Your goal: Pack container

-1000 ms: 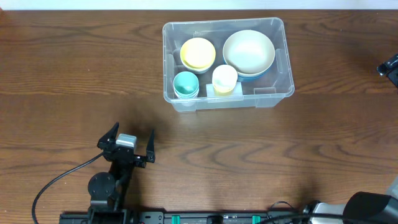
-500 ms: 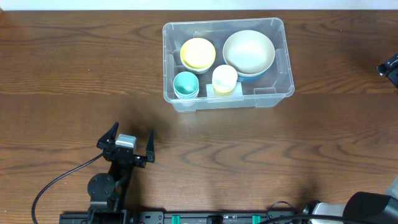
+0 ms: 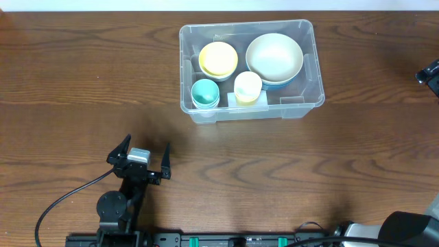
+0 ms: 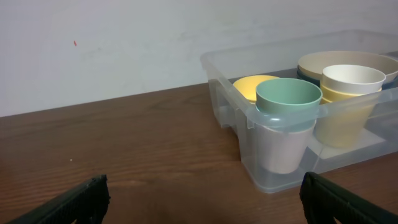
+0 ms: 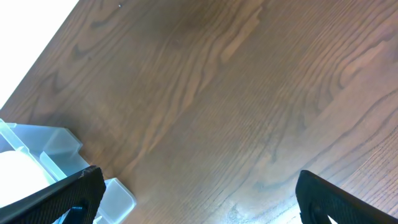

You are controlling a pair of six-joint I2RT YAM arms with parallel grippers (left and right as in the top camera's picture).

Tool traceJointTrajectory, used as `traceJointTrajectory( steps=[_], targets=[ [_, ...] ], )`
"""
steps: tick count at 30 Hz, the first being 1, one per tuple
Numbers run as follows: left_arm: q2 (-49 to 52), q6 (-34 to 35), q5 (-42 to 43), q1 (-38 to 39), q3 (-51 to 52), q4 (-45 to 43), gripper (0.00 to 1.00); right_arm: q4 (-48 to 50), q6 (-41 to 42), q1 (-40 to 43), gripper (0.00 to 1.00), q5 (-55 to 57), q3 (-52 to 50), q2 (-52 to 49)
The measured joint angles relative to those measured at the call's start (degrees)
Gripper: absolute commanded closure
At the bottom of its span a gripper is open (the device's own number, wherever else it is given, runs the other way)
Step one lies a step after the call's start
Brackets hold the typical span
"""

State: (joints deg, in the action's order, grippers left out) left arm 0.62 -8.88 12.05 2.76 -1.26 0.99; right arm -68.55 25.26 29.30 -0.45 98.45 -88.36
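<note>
Bright, even light, soft faint shadows on the table (image 3: 68,82), sharp focus, no glare.

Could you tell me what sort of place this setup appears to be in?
Probably a robot lab bench: a wood-grain table against a plain white wall, a clear container of cups and bowls, and a cabled left gripper.

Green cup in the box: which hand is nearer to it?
Left. The left hand sits below and left of the green cup; the right hand is far off at the right edge.
</note>
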Motion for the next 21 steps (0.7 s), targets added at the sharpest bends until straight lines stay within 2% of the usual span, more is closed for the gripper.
traceJointTrajectory(
  steps=[10,21],
  targets=[
    [0.0,0.0,0.0,0.0,0.0,0.0,0.02,0.0,0.0,-2.1,0.01,0.3,0.0,-0.7],
    [0.0,0.0,0.0,0.0,0.0,0.0,0.02,0.1,0.0,-25.6,0.01,-0.1,0.0,-2.2]
  ],
)
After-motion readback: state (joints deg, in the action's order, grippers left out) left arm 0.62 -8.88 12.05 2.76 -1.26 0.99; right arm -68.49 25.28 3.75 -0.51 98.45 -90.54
